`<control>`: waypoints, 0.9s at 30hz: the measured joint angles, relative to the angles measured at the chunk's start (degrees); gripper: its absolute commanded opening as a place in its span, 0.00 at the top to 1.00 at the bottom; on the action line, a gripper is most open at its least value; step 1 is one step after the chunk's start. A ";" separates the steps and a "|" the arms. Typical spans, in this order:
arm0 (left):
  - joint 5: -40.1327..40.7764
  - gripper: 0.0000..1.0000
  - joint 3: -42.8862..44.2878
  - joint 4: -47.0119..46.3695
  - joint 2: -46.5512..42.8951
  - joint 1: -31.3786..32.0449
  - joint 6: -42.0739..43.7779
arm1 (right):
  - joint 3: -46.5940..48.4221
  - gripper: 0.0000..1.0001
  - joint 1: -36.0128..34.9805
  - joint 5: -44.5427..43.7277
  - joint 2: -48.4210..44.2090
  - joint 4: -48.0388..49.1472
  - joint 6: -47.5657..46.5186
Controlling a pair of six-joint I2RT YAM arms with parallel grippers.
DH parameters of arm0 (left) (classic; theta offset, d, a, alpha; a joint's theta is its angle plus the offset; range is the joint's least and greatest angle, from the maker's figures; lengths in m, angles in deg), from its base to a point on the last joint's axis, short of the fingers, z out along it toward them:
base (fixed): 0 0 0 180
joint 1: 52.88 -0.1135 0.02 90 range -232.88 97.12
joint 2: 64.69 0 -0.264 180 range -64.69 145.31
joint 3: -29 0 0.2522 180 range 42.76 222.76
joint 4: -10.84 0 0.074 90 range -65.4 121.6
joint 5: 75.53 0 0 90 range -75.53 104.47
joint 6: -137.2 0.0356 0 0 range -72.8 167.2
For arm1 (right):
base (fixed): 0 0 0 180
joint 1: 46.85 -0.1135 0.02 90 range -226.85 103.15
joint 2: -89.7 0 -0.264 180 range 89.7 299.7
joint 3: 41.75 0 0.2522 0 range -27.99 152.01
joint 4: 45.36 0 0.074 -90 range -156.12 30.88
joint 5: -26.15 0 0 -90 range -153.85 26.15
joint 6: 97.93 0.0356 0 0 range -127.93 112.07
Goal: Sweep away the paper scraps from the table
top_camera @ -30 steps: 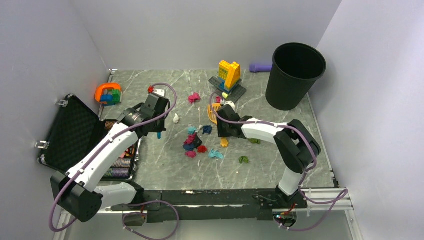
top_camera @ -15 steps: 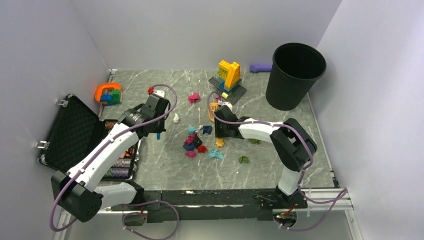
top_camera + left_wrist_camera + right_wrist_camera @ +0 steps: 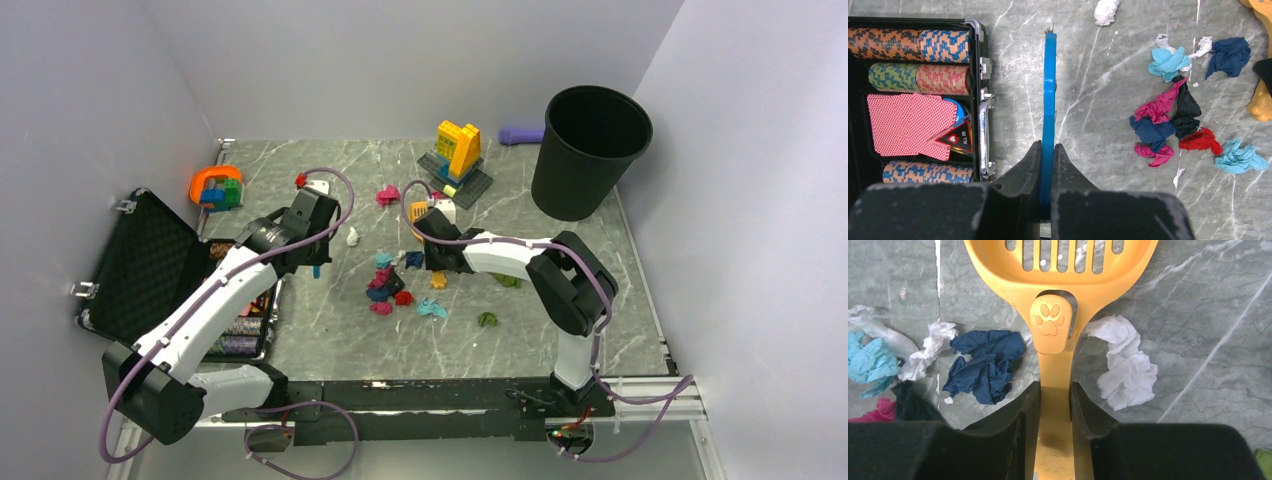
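Right wrist view: right claw (image 3: 1055, 390) clamped on yellow slotted plastic scoop (image 3: 1050, 340); left wrist view: left claw (image 3: 1047, 150) clamped on thin blue plastic brush (image 3: 1049, 90), crumpled paper scraps (image 3: 1168, 125) nearby on grey marble bench (image 3: 1098, 150)

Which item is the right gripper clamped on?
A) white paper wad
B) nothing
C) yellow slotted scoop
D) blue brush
C: in the right wrist view, the right gripper has a finger pressed on each side of the handle of the yellow slotted scoop; the blue brush sits in the left gripper.
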 measured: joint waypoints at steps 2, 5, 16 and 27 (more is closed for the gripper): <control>0.00 1.00 -0.04 -0.37 0.00 0.00 0.00 | 0.44 0.95 0.00 -0.79 0.33 -0.37 0.00; -0.09 1.00 -0.74 -1.60 0.02 0.00 -0.02 | 1.05 1.00 0.00 -1.25 0.66 -0.81 -0.31; 2.21 1.00 0.20 -5.49 10.45 -0.11 -0.20 | -0.07 1.00 0.09 1.22 -7.30 -3.63 -5.70; 2.36 1.00 14.84 -7.98 29.49 0.17 9.97 | -0.15 1.00 0.13 -1.42 -28.59 -10.88 -7.23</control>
